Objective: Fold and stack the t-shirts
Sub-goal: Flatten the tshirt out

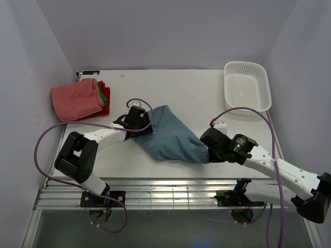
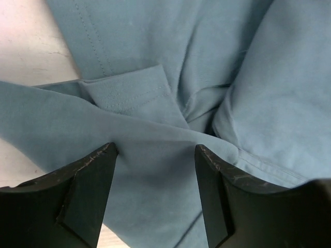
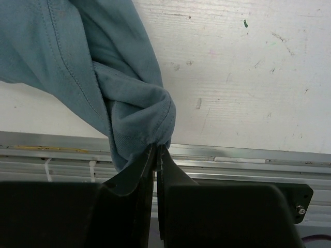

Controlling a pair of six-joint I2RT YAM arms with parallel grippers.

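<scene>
The dusty teal-blue t-shirt (image 1: 170, 137) lies crumpled at the table's middle, stretched between my two grippers. My left gripper (image 1: 140, 122) is at its upper left end; in the left wrist view the gripper (image 2: 155, 155) stands open, with the shirt's cloth (image 2: 207, 62) lying between and beyond the fingers (image 2: 88, 175). My right gripper (image 1: 211, 151) is at the shirt's lower right end; in the right wrist view the gripper (image 3: 156, 151) is shut on a bunched fold of the shirt (image 3: 134, 108). Folded salmon-pink (image 1: 77, 99), green (image 1: 105, 94) and red (image 1: 104, 107) shirts are stacked at the far left.
A white plastic mesh basket (image 1: 247, 87) stands at the back right. The metal rail of the table's near edge (image 3: 248, 160) runs just beyond my right gripper. Purple cables (image 1: 243, 111) loop over both arms.
</scene>
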